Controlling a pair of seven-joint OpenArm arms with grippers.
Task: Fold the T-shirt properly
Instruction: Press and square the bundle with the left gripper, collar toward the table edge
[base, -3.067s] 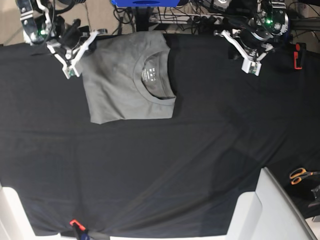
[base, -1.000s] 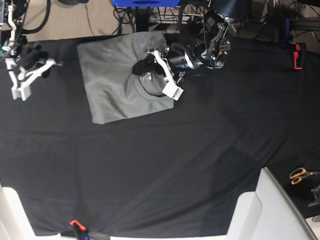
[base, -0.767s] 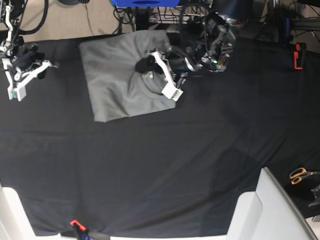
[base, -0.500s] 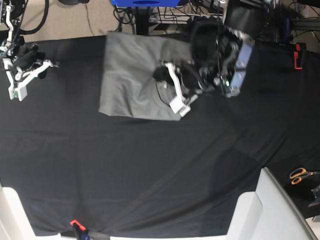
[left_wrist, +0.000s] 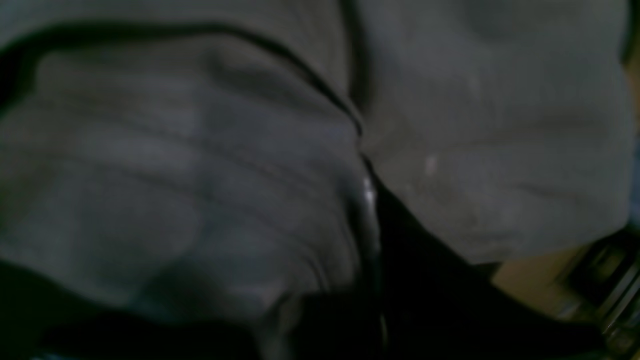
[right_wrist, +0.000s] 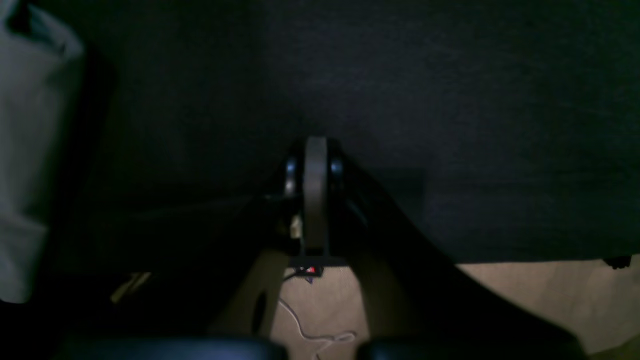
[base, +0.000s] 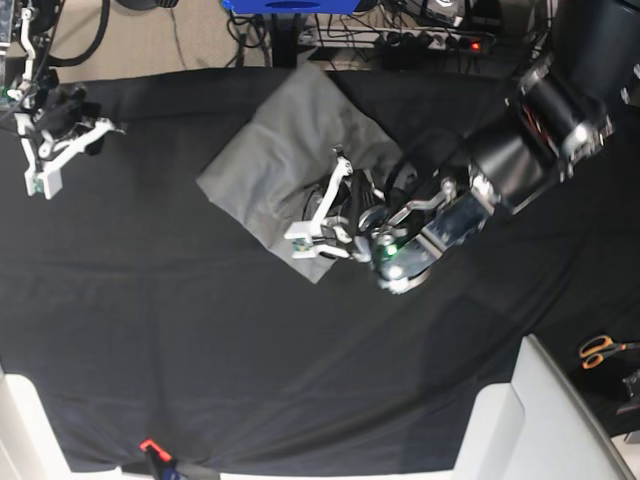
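The light grey T-shirt lies folded and turned diagonally on the black cloth, left of centre at the back. My left gripper reaches across from the right and is shut on the T-shirt's lower right part. In the left wrist view the T-shirt fills the frame, its folds bunching where the left gripper pinches it. My right gripper hovers at the far left, apart from the shirt. The right wrist view shows the right gripper shut on nothing above the black cloth.
Orange-handled scissors lie at the right edge. White panels stand at the front right corner. A red clamp holds the cloth's front edge. Cables and a blue frame sit behind the table.
The left gripper came down onto the shirt at the collar, closed, then dragged it toward the front, turning it diagonal. The right gripper drew back to the far left and stayed there.
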